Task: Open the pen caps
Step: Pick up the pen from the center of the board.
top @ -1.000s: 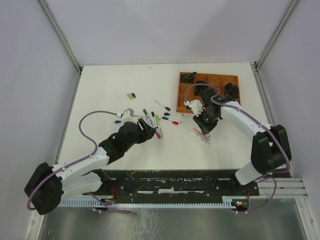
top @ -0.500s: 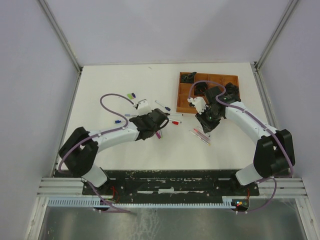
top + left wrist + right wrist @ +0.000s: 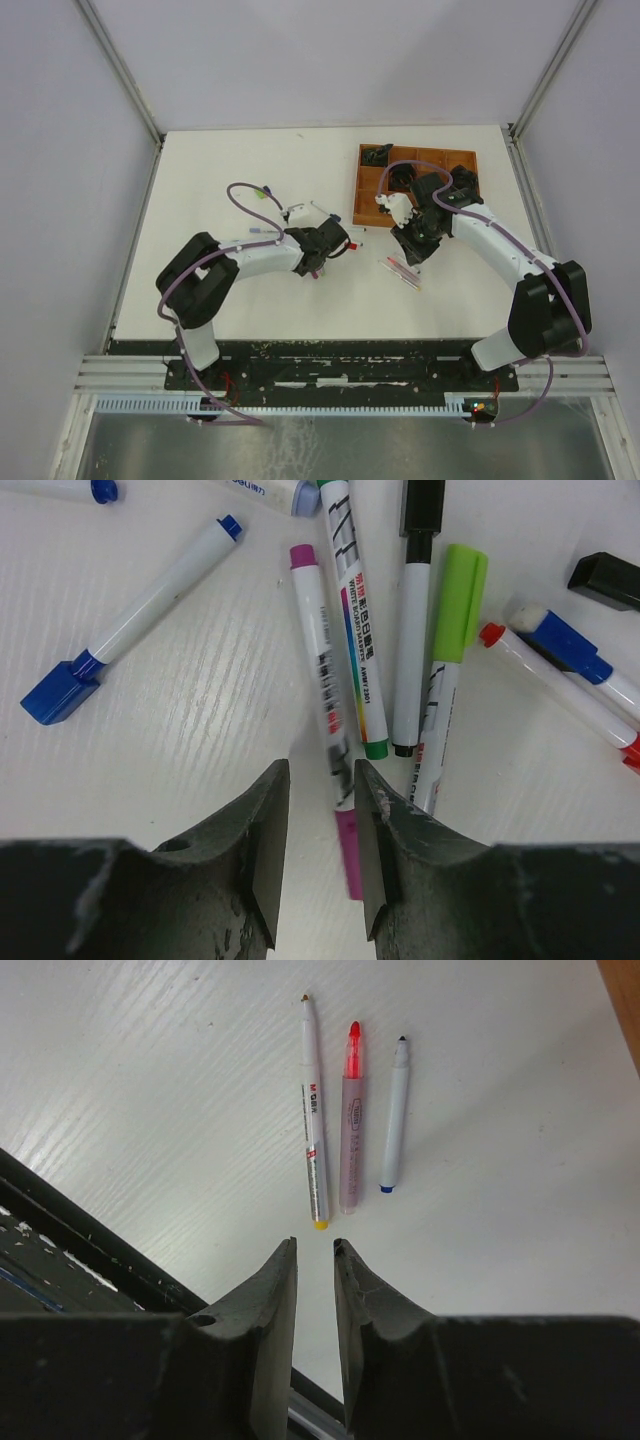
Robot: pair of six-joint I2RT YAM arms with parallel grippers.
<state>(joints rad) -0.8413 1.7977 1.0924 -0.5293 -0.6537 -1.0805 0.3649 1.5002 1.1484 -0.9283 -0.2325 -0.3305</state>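
Top view: the left gripper point(image 3: 340, 246) is stretched out to mid-table, parked right over a scatter of pens point(image 3: 328, 212). Its own arm hides most of them from up here. The right gripper point(image 3: 407, 256) hangs just off the near-left corner of the brown tray point(image 3: 358, 200). A trio of pens point(image 3: 402, 270) lies close together on the table point(image 3: 220, 170) just near of it. There's dark stuff in the tray's far compartments, can't tell what.

Left wrist view: jaws are narrow but not clamped on anything. The purple pen point(image 3: 320, 670) runs into the gap. Its purple cap point(image 3: 347, 845) sits right against the right-hand finger point(image 3: 375, 880), with table showing on the other side. Crowding it on the right are a rainbow-print pen point(image 3: 352, 630) with a green end, a pen with a black cap point(image 3: 422, 505) and one with a lime cap point(image 3: 460, 585), all nearly touching. Further right a red-tipped pen point(image 3: 540, 673) lies beside one with a blue cap point(image 3: 565, 645), and a black-capped pen runs out of view at the edge. Off to the left, well apart, is a blue pen point(image 3: 150, 600).

Right wrist view: jaws narrow here too, nothing between them, hovering over bare table. Ahead lie three uncapped pens side by side, tips pointing away: a yellow-ended pen point(image 3: 313, 1130), a pink pen point(image 3: 349, 1130) and a blue-ended pen point(image 3: 393, 1120). None touches the fingers. The dark table frame point(image 3: 60, 1230) cuts across the near-left corner.
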